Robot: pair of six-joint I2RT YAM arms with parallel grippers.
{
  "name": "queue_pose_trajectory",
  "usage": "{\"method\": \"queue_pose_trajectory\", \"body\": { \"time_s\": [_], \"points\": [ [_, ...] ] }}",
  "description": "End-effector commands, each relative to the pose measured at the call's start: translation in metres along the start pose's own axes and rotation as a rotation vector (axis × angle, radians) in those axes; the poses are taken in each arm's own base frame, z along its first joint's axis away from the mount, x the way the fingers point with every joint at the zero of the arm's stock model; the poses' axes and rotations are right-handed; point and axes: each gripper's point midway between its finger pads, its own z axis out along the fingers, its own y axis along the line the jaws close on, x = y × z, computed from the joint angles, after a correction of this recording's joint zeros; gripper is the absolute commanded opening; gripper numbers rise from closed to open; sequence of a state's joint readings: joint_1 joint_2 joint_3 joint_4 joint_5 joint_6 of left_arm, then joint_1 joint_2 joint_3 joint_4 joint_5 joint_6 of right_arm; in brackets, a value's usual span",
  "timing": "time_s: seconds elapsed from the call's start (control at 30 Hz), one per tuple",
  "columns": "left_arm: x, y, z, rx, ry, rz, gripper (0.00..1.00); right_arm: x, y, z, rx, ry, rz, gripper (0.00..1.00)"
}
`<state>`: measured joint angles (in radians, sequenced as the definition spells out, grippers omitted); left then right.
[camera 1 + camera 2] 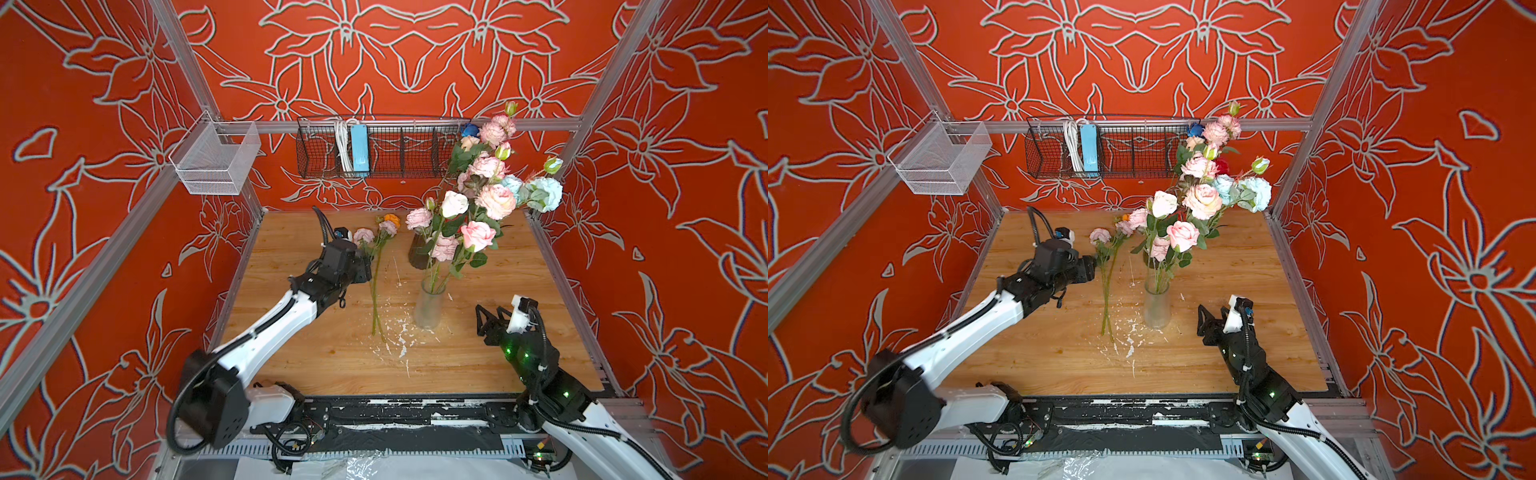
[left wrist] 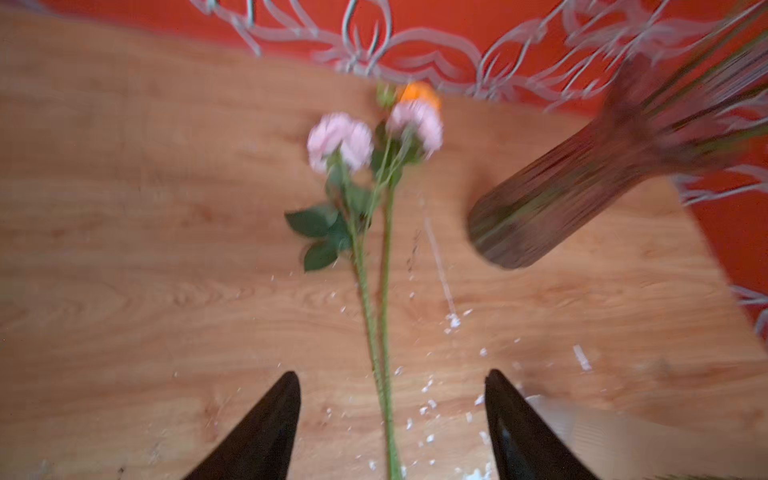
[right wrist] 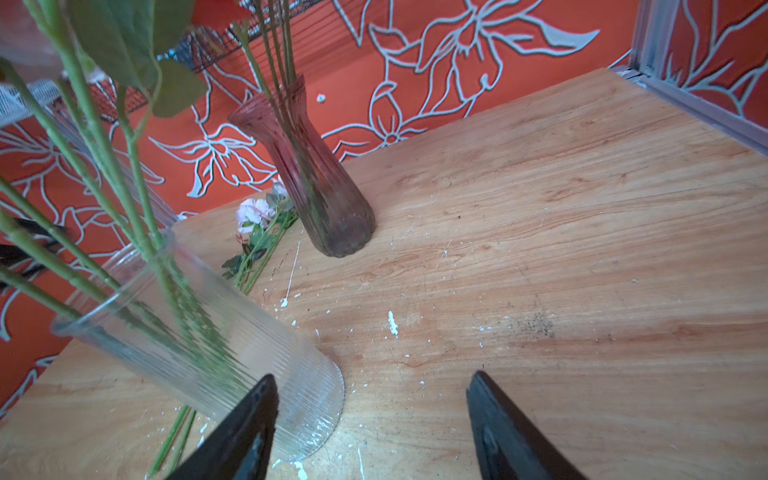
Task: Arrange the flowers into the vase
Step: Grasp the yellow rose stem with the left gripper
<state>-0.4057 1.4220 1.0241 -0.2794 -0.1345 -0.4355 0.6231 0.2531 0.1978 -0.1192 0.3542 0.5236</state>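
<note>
1. Two loose flowers (image 1: 376, 291) lie flat on the wooden table (image 1: 498, 353), a little to the left of the clear glass vase (image 1: 430, 307). Their pink heads point to the far wall and their cut ends point to the near edge. So their long line runs from near to far.
2. The left gripper (image 2: 390, 374) is still well above these stems. In the left wrist view the two green stems run straight through the gap between its fingers. The fingers are spread apart and hold nothing.
3. That view is blurry, so it is not clear just how high the fingers are above the stems.
4. The right gripper (image 1: 489, 309) sits near the clear vase, on its right side. Its fingers are spread too, and they are empty. The vase stands between it and the loose flowers, so the left arm is much nearer to them.
5. The clear vase already holds a bunch of pink and white flowers. A dark red vase (image 1: 417, 253) stands behind it, farther back, with more stems in it.
6. The next move is likely a reach down and a pinch by the left fingers. The gap lies across the stems, so a squeeze should catch them, maybe both at once. The vase waits to the right.
</note>
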Motion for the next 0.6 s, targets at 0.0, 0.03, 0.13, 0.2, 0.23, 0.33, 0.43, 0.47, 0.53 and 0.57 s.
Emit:
{"method": "queue_pose_trajectory", "body": {
  "time_s": [0.0, 0.03, 0.13, 0.2, 0.23, 0.33, 0.43, 0.47, 0.53, 0.57],
  "points": [
    [0.019, 0.003, 0.033, -0.013, 0.153, -0.054, 0.61, -0.001, 0.007, 0.004, -0.028, 0.003, -0.009, 0.73],
    [0.021, 0.004, 0.046, -0.029, 0.186, -0.047, 0.57, 0.000, 0.007, 0.005, -0.026, 0.009, -0.013, 0.73],
    [0.034, -0.006, 0.072, -0.007, 0.288, -0.032, 0.52, 0.002, 0.006, 0.007, -0.017, 0.017, -0.024, 0.73],
    [0.041, -0.011, 0.082, -0.003, 0.334, -0.022, 0.51, 0.002, 0.006, 0.007, -0.013, 0.018, -0.029, 0.73],
    [0.041, -0.013, 0.085, -0.018, 0.340, -0.002, 0.51, 0.002, 0.006, 0.007, -0.012, 0.016, -0.030, 0.73],
    [0.038, -0.020, 0.091, -0.056, 0.333, 0.070, 0.51, 0.001, 0.005, 0.007, -0.010, 0.012, -0.031, 0.73],
    [0.035, -0.020, 0.102, -0.104, 0.351, 0.114, 0.51, 0.001, 0.004, 0.006, -0.008, 0.008, -0.032, 0.73],
    [0.035, -0.019, 0.108, -0.116, 0.359, 0.128, 0.51, 0.000, 0.004, 0.006, -0.007, 0.006, -0.031, 0.73],
    [0.038, -0.016, 0.119, -0.141, 0.380, 0.145, 0.51, 0.000, 0.003, 0.006, -0.004, 0.005, -0.033, 0.73],
    [0.040, -0.016, 0.124, -0.145, 0.395, 0.156, 0.50, 0.000, 0.003, 0.006, -0.002, 0.005, -0.034, 0.73]
  ]
}}
